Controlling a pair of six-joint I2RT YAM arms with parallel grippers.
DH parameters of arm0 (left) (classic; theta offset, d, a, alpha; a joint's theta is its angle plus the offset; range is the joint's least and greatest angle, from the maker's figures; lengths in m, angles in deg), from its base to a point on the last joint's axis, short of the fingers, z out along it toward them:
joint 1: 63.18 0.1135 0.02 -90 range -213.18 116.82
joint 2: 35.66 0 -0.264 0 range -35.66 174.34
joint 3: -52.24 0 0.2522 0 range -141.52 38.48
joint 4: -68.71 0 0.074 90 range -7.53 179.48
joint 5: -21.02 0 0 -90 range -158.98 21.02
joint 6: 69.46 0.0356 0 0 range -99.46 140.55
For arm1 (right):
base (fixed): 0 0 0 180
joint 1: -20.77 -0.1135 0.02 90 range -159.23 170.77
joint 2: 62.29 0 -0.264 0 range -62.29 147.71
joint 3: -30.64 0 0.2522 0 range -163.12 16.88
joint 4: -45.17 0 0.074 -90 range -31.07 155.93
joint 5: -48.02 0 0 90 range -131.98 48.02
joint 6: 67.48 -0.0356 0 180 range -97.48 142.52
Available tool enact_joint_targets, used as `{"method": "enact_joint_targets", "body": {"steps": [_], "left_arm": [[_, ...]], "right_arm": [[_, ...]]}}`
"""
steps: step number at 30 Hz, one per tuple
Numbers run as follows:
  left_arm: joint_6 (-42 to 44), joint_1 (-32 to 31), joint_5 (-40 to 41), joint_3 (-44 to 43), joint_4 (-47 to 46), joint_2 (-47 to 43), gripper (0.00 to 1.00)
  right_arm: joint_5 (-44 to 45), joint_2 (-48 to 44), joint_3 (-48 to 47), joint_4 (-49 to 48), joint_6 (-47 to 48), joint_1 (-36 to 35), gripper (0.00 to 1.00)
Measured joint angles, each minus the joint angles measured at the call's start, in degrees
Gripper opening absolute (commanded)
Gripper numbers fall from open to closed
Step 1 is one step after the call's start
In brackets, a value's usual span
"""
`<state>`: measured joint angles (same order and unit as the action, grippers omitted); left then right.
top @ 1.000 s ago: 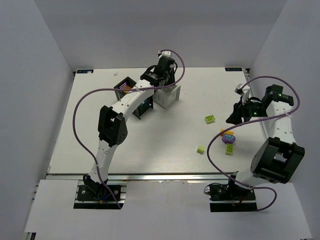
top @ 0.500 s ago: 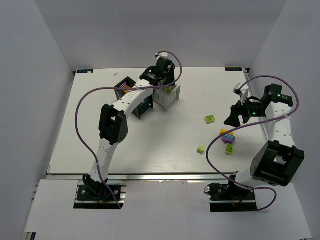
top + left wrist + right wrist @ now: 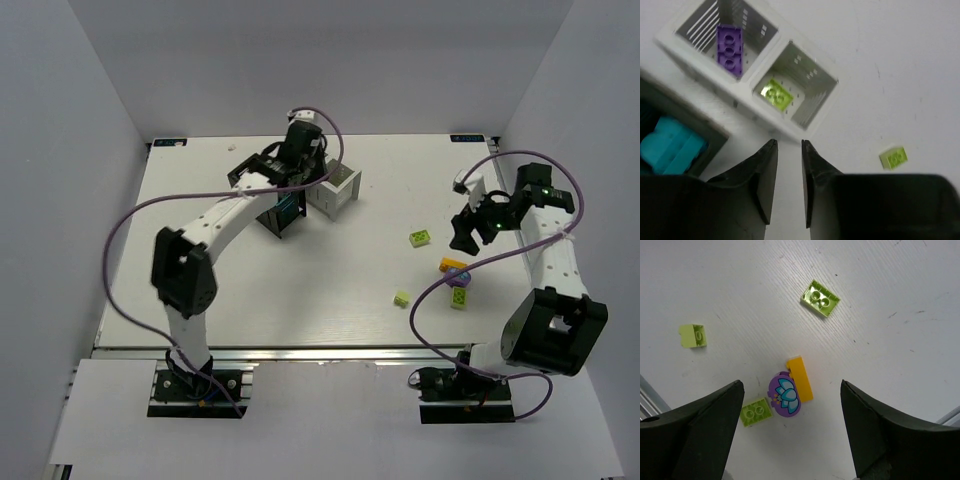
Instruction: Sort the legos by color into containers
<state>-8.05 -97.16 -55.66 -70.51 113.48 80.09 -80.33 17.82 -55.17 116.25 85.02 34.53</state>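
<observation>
Our left gripper [image 3: 789,145] hangs just beside the white container [image 3: 747,107], its fingers narrowed to a thin slit and holding nothing. Inside that box we see a purple lego [image 3: 729,47] in one compartment and a lime lego [image 3: 776,95] in the other. Teal legos [image 3: 670,145] lie in the black container [image 3: 695,117] alongside. Our right gripper [image 3: 791,385] gapes wide above an orange lego [image 3: 800,379] touching a purple flower piece [image 3: 785,396] — loose lime legos [image 3: 820,298] lie scattered around them.

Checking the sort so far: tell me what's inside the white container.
Left wrist view: the white container has one purple brick in one compartment and one lime green brick in the other. Its near wall covers a strip of each floor.
</observation>
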Motion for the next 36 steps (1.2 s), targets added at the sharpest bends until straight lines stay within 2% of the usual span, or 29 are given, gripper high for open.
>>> {"method": "enact_joint_targets", "body": {"steps": [2,5,6,8,12,18,22,36], "left_arm": [[-1.2,0.0,-0.9,9.1,-1.9,-8.8,0.35],[-3.0,0.0,-2.0,19.6,-4.5,-20.9,0.61],[-3.7,0.0,-2.1,22.0,-5.2,-24.1,0.73],[-5.1,0.0,-2.3,27.1,-6.7,-30.3,0.80],[-7.9,0.0,-2.3,37.7,-7.1,-40.7,0.84],[-13.1,0.0,-2.0,53.4,-6.8,-53.0,0.84],[-16.8,0.0,-1.8,60.4,-6.2,-58.9,0.84],[-21.9,0.0,-0.5,63.8,-6.1,-63.3,0.85]], "right_arm": [[3.6,0.5,0.2,-1.2,-1.0,-1.9,0.80],[9.6,1.1,2.8,-3.9,-3.5,-5.4,0.81],[11.6,1.2,4.2,-4.9,-4.2,-6.6,0.81],[15.6,1.9,6.7,-6.1,-5.8,-9.3,0.79],[21.6,5.6,7.7,-8.8,-9.7,-13.2,0.76],[28.3,12.3,6.7,-12.9,-14.2,-14.4,0.74],[30.5,15.0,6.1,-13.7,-14.5,-15.4,0.70],[32.9,20.4,5.8,-12.4,-11.8,-16.1,0.60]]}}
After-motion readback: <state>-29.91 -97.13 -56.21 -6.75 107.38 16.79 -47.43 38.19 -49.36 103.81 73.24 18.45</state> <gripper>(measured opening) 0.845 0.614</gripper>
